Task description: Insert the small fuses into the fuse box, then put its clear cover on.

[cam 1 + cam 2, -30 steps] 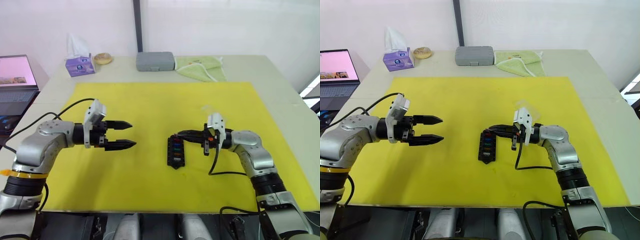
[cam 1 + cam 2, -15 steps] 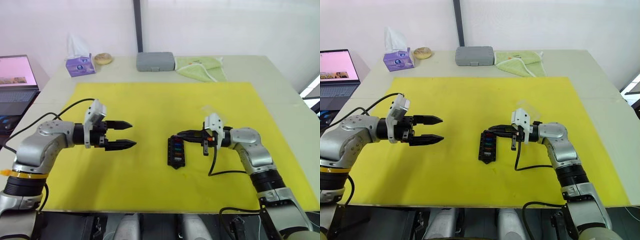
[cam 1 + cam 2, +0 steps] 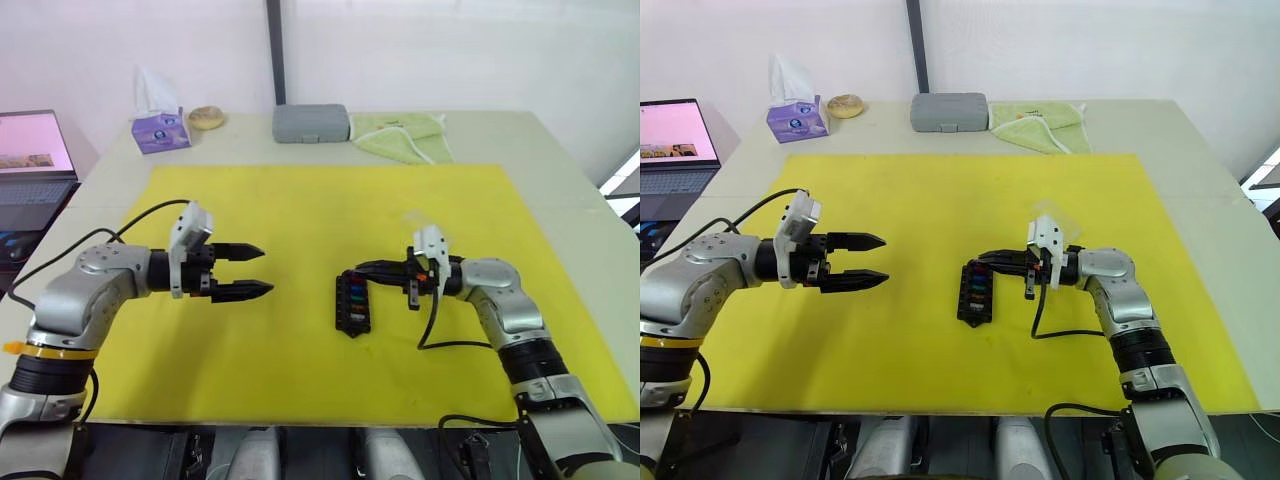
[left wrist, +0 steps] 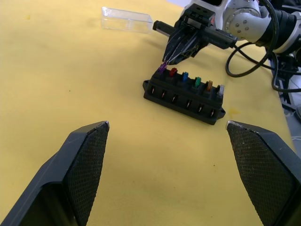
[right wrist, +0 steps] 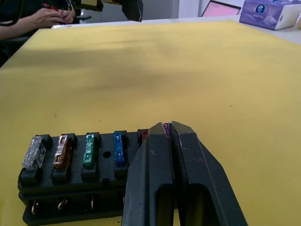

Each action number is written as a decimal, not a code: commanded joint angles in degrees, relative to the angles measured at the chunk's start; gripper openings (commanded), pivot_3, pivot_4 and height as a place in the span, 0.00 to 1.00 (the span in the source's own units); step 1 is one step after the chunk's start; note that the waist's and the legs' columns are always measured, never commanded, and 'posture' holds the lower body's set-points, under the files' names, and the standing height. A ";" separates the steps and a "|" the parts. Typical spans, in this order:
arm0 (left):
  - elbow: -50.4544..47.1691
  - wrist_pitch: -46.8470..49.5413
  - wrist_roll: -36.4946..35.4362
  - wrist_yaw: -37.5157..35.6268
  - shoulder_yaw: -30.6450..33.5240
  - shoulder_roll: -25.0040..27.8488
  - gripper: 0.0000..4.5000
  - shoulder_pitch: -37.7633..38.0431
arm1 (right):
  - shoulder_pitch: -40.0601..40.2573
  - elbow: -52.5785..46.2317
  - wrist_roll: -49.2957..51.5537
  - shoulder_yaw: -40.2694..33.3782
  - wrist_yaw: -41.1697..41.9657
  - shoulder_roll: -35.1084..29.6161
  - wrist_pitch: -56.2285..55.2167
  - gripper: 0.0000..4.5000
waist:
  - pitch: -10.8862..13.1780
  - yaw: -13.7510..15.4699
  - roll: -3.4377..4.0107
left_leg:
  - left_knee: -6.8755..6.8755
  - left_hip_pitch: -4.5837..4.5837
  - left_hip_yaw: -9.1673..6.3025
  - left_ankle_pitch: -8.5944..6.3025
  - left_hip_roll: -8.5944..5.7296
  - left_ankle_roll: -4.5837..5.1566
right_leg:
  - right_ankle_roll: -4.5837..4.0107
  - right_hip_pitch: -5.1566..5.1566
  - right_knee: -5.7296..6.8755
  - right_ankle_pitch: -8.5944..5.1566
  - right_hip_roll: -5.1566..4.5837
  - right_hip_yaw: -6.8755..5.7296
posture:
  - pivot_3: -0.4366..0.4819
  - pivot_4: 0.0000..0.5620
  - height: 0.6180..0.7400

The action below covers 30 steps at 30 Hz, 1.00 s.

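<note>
Right gripper (image 4: 165, 62) barely shifted — pinching purple fuse (image 4: 162, 68) at fuse box (image 4: 183, 93).

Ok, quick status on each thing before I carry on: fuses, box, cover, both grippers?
small fuses: all six in the slots, the purple one pinched.
fuse box: flat on the mat, uncovered.
clear cover: lying apart on the mat.
right gripper: shut on the purple fuse.
left gripper: open, holding nothing.

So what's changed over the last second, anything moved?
Hardly anything. The right gripper stays shut on the purple fuse at the end slot of the fuse box. The left gripper still hovers open, and the clear cover hasn't moved.
</note>
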 commanded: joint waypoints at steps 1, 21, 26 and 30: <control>-1.25 -0.34 -0.55 -0.23 1.50 0.25 0.94 -0.24 | 0.11 -0.85 0.87 -0.72 0.42 0.75 -0.48 0.01 | 0.00 -0.03 0.00 | 0.00 0.00 0.00 0.00 0.00 0.00 | 0.00 0.00 0.00 0.00 0.00 0.00 | 0.48 0.27 1.00; -1.23 -0.15 -0.60 -0.12 1.52 0.24 0.94 -0.15 | -0.35 -0.42 0.27 -1.28 0.30 1.01 -1.92 0.01 | 0.00 -0.06 0.00 | 0.00 0.00 0.00 0.00 0.00 0.00 | 0.00 -0.02 0.02 0.00 0.00 0.00 | 0.48 0.27 1.00; -1.20 -0.16 -0.61 -0.11 1.53 0.21 0.94 -0.21 | -0.12 -0.40 -0.62 -0.63 0.69 0.75 -2.12 0.01 | 0.00 -0.05 0.00 | 0.00 0.00 0.00 0.00 0.00 0.00 | 0.00 -0.02 0.02 0.00 0.00 0.01 | 0.48 0.27 1.00; -1.27 -0.16 -0.65 -0.11 1.56 0.20 0.94 -0.14 | -0.33 1.15 -3.04 -0.10 -0.47 0.58 -3.47 0.01 | 0.00 -0.05 0.00 | 0.00 0.00 0.00 0.00 0.00 0.00 | 0.00 -0.02 0.02 0.00 0.00 0.00 | 0.48 0.27 1.00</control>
